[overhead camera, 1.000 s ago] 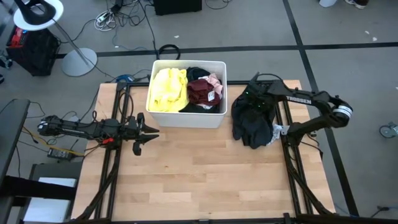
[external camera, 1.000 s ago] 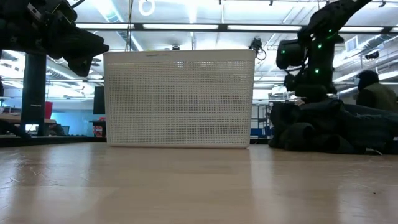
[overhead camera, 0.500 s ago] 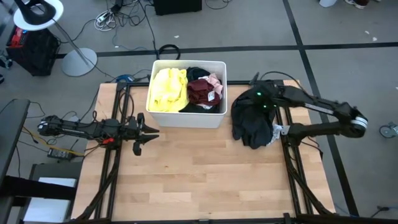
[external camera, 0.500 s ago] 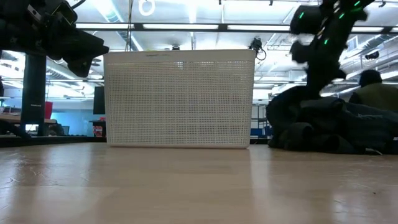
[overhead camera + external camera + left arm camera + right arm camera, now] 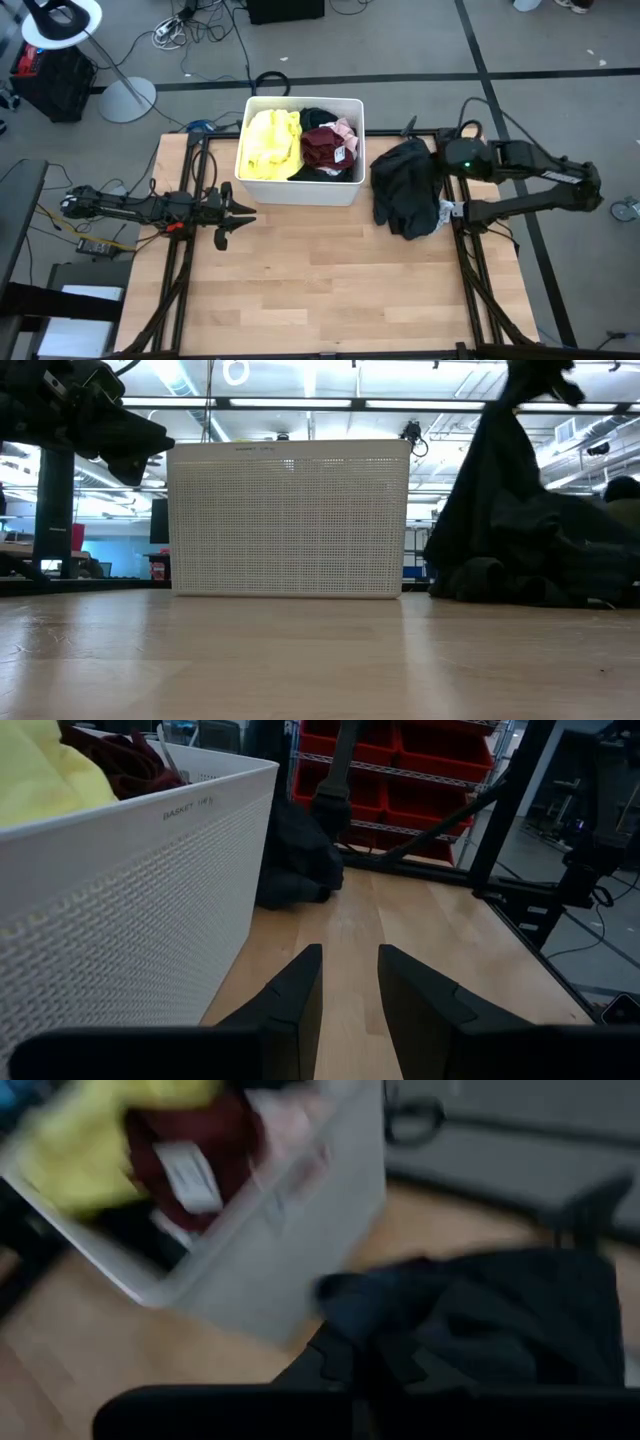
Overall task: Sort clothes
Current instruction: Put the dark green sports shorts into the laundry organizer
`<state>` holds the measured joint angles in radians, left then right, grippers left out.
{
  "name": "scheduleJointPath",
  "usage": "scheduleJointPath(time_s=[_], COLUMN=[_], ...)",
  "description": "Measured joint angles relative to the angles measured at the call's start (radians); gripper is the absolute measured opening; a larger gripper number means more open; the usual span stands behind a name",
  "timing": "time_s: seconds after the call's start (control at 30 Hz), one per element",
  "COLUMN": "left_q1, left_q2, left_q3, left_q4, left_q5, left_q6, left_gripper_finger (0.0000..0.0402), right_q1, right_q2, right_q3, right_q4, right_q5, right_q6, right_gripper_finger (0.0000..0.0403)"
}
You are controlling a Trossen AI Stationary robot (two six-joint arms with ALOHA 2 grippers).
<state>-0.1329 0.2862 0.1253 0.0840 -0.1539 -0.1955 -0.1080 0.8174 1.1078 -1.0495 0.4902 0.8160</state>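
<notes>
From the bench's [image 5: 330,270] left edge, the left gripper [image 5: 240,212] hangs above the wood with jaws parted, gripping nothing, beside the white bin [image 5: 300,190]. Inside the bin lie a yellow garment [image 5: 270,142] and a maroon one [image 5: 322,146]. To the bin's right, the right gripper [image 5: 440,160] has its jaws clenched on the black garment [image 5: 405,190], drawing its top up while the rest lies heaped on the bench.
</notes>
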Motion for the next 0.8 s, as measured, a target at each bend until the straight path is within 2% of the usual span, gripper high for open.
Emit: scheduleJointPath(time_s=[0.13,0.23,0.47,0.63,0.8], left_q1=[0.000,0.000,0.000,0.000,0.000], left_q2=[0.000,0.000,0.000,0.000,0.000], left_q3=[0.000,0.000,0.000,0.000,0.000], left_q4=[0.000,0.001,0.001,0.000,0.000], left_q5=[0.000,0.000,0.000,0.000,0.000], left_q6=[0.000,0.000,0.000,0.000,0.007], left_gripper_finger=[0.0106,0.0106,0.0106,0.0106,0.0106], right_q1=[0.065,0.081,0.078,0.078,0.070], right_q2=[0.077,0.151,0.337,0.452,0.555], right_q3=[0.151,0.279,0.586,0.799,0.964], right_q4=[0.006,0.015,0.147,0.343,0.703], right_q5=[0.133,0.194,0.281,0.357,0.385], right_q6=[-0.034,-0.102,-0.380,-0.631,-0.934], right_gripper_finger=[0.0001,0.0001,0.0000,0.0000,0.0000])
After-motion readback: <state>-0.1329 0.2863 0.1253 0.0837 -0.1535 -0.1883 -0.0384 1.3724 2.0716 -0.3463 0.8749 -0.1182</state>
